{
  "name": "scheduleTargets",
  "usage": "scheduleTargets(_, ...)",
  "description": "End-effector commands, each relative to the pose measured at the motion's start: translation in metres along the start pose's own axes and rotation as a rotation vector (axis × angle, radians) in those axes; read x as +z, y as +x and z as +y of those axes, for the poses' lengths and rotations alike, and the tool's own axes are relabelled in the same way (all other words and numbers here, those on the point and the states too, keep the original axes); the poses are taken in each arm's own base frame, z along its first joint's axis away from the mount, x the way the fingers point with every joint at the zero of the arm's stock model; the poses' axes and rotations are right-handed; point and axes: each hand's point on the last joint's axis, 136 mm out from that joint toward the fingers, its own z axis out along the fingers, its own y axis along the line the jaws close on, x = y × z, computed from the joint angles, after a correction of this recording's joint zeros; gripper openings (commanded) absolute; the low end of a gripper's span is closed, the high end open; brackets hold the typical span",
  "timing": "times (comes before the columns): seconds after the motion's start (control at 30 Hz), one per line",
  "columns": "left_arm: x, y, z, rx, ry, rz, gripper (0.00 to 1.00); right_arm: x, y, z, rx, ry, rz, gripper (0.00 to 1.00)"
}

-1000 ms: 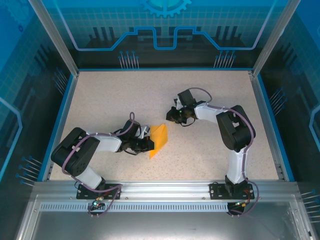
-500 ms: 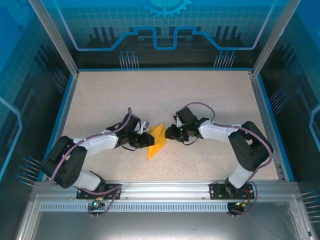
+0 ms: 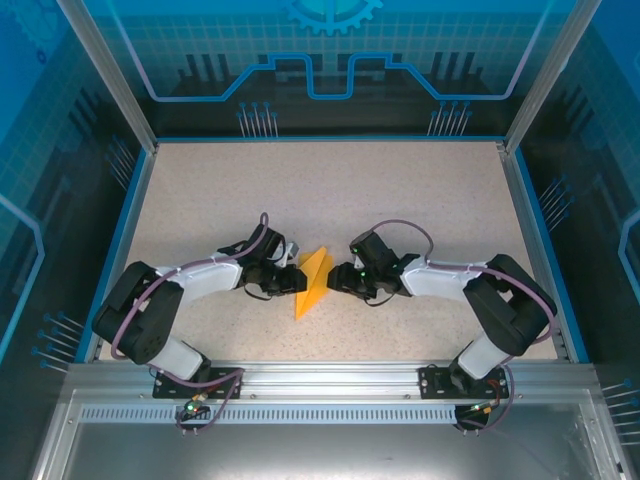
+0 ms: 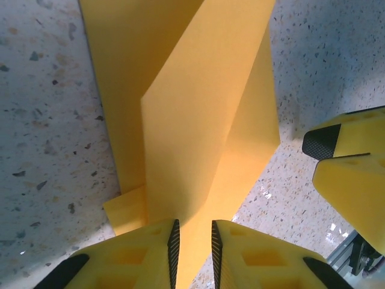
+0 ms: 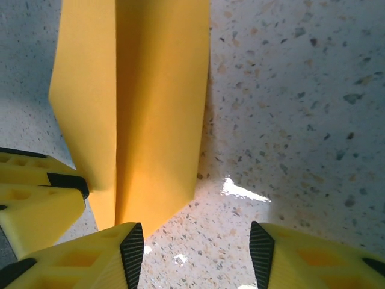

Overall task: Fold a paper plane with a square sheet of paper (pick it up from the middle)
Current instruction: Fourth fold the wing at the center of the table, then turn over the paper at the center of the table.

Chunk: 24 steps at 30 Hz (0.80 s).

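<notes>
Right gripper (image 3: 333, 278) has swung down from the paper's (image 3: 313, 281) 1 o'clock and is now sitting just beside its 3 o'clock edge, with its jaws spreading wider than a second ago. Paper is looking slimmer and more upright than before. Left gripper (image 3: 298, 281) is hardly shifting at the 9 o'clock side.

Paper is sitting near the centre of the table (image 3: 300, 190), a bit toward 6 o'clock. It is folded into a narrow pointed strip, with the long axis running 1 to 7 o'clock. In the left wrist view one folded flap is standing up along a crease, and a small corner is poking out at lower left.

Left fingers (image 4: 144, 253) are sitting narrow, over the near end of the paper with the black pads apart, with paper filling the gap.

Right fingers (image 5: 102, 259) are standing wide, with bare table between the pads. The paper's near corner is ending just above the left-hand pad. Touching or not, can't tell.

Each wrist view is also catching the other gripper's yellow fingertips just beside the paper.

Both arms are reaching in low from the 6 o'clock edge, meeting at the paper from opposite sides.
</notes>
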Motion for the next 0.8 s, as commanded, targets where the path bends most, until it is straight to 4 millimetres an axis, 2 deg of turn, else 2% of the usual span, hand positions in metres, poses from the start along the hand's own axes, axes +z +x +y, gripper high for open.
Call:
scheduleTargets(0.0, -0.002, -0.003, 0.005, 0.015, -0.020, -0.001, 0.25, 0.003, 0.002, 0.004, 0.018, -0.018, -0.017, 0.53)
scheduleTargets(0.27, -0.003, -0.002, 0.009, 0.010, -0.019, -0.005, 0.23, 0.010, 0.003, 0.016, 0.020, -0.074, 0.009, 0.53)
scheduleTargets(0.53, -0.001, -0.003, 0.014, 0.000, -0.029, -0.001, 0.22, 0.023, 0.004, 0.019, 0.053, -0.117, 0.025, 0.53)
scheduleTargets(0.77, 0.006, 0.000, 0.018, -0.005, -0.032, 0.021, 0.21, 0.024, 0.002, 0.029, 0.037, -0.154, 0.026, 0.51)
